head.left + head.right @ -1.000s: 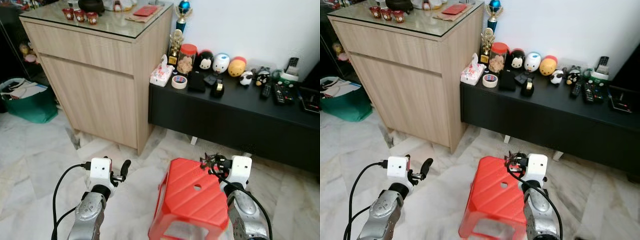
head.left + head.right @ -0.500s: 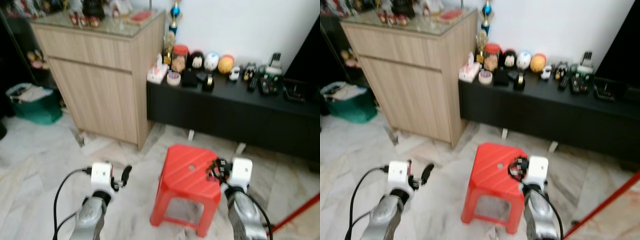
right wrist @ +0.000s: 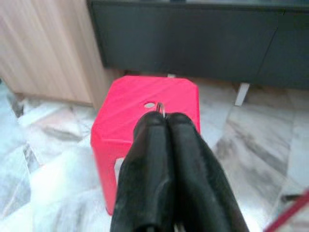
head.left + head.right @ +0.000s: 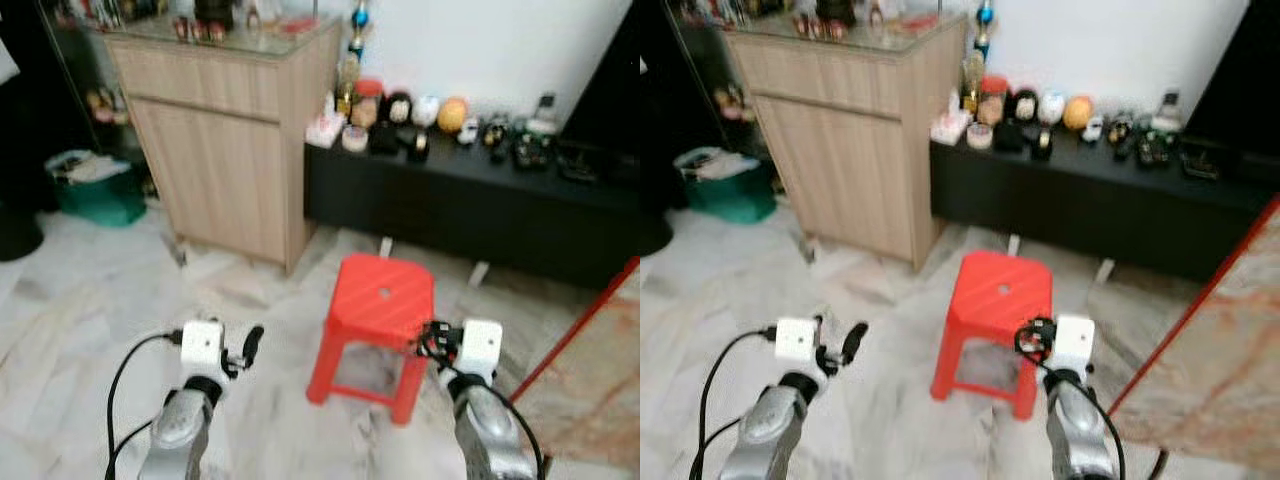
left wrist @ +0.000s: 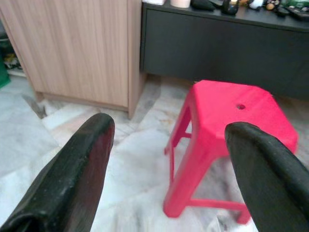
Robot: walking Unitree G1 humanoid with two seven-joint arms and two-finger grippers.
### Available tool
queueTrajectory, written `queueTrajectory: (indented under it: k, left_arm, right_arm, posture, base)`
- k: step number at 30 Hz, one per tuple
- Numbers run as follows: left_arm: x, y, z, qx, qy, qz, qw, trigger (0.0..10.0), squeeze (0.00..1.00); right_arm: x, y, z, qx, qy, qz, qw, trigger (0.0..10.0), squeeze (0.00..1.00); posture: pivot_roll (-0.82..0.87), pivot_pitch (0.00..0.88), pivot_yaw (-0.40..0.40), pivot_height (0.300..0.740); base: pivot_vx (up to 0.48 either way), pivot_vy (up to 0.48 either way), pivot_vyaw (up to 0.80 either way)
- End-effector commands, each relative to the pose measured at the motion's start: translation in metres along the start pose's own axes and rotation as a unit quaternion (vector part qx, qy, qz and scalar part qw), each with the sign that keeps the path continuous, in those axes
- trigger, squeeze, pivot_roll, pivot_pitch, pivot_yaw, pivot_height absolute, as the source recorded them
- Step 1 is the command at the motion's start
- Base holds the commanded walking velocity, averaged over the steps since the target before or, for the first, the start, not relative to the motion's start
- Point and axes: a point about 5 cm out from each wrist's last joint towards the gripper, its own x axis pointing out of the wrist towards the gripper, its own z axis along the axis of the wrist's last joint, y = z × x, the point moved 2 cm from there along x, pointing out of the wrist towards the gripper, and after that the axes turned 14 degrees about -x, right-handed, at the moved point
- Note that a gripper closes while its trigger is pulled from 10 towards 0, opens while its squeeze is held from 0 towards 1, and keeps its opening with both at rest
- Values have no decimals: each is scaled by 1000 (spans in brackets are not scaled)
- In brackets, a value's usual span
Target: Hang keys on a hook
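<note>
**Right wrist view: keys pinched, stool ahead**

Right wrist view has the right gripper [image 3: 163, 121] pressed together at the tips, a small metal ring of the keys [image 3: 160, 107] poking out between the fingers [image 3: 186, 145]. From the head camera, the dark bunch of keys [image 4: 432, 338] sits at the front of that gripper, low and just right of the red stool [image 4: 382, 300]. The stool stands on the marble floor [image 4: 90, 300], before a low black bench [image 4: 480, 205].

The left gripper [image 5: 166, 130] is spread wide and holds nothing, its two fingers [image 5: 82, 164] framing the stool [image 5: 227, 116] and the floor. From the head, it [image 4: 250, 340] hovers over the floor left of the stool.

A wooden cabinet [image 4: 225, 150] stands at the bench's left end, small items on its glass top. Along the bench's back edge sit round toys [image 4: 440, 110], a jar [image 4: 366, 100], tape [image 4: 354, 137] and remotes [image 4: 530, 150], all blurred. A green basket [image 4: 90, 190] sits on the floor left of the cabinet. A red pole [image 4: 580, 320] slants across the right edge beside a marbled panel [image 4: 1210, 360].
</note>
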Motion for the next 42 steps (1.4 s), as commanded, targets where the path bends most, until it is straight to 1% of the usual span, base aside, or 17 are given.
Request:
queueTrajectory:
  k: [1,10,14,19,20,23,25,26,27,28,29,31,34,36,39,41,42]
  left_arm:
    - [2,0,2,-1,-3,-1,1000,10000,0]
    - [7,-4,9,6,-7,-15,1000,10000,0]
    - [11,-14,14,14,2,-56,998,10000,0]
    - [11,-23,12,49,26,-100,993,10000,0]
    - [10,-28,12,71,39,-126,989,10000,0]
    - [9,-33,12,93,55,-159,981,10000,0]
    - [7,-38,12,116,74,-194,971,10000,0]
    - [7,-38,12,116,74,-194,971,10000,0]
    - [7,-39,11,127,84,-209,966,10000,0]
    - [7,-39,11,127,84,-209,966,10000,0]
    - [5,-42,11,137,98,-228,959,10000,0]
    - [4,-45,10,143,111,-247,952,10000,0]
    - [1,-51,9,162,139,-283,935,10000,0]
    - [1,-53,11,176,150,-299,926,10000,0]
    - [2,-55,12,179,150,-305,923,10000,0]
    - [2,-56,12,178,152,-307,923,10000,0]
    - [2,-58,12,182,155,-312,920,10000,0]
  right_arm:
    - [4,1,6,-3,-4,6,1000,10000,0]
    - [12,1,9,-22,13,34,999,10000,0]
    - [18,6,18,-41,11,72,996,10000,0]
    - [22,12,24,-66,16,118,991,10000,0]
    - [24,16,27,-82,21,144,986,10000,0]
    - [26,23,33,-104,20,191,976,10000,0]
    - [25,32,42,-123,8,250,960,10000,0]
    - [25,32,42,-123,8,250,960,10000,0]
    - [24,36,45,-131,6,275,953,10000,0]
    - [24,36,45,-131,6,275,953,10000,0]
    - [23,40,47,-144,7,302,942,10000,0]
    - [21,43,48,-152,9,324,934,10000,0]
    - [17,47,50,-171,11,372,912,10000,0]
    - [16,48,55,-177,6,394,902,10000,0]
    - [16,49,57,-185,5,406,895,10000,0]
    - [16,50,57,-186,5,407,894,10000,0]
    - [14,53,61,-187,-1,424,886,10000,0]
  posture:
    - [79,0,-81,729]
    - [82,0,-83,729]
    - [82,0,-84,729]
    - [82,0,-82,729]
    - [84,0,-83,729]
    - [85,0,-83,729]
    - [80,0,-83,729]
    - [80,0,-83,729]
    - [78,0,-84,729]
    - [78,0,-84,729]
    - [74,0,-83,729]
    - [75,0,-86,729]
    - [79,0,-91,729]
    - [80,0,-93,729]
    - [79,0,-97,729]
    - [79,0,-97,729]
    - [81,0,-99,729]
  base:
    - [-240,0,0]
    - [0,0,0]
    - [0,0,0]
    - [0,0,0]
    - [0,0,0]
    - [0,0,0]
    - [0,0,0]
    - [0,0,0]
    - [0,0,0]
    - [0,0,0]
    - [0,0,0]
    - [0,0,0]
    - [0,0,0]
    - [0,0,0]
    - [0,0,0]
    - [0,0,0]
    - [0,0,0]
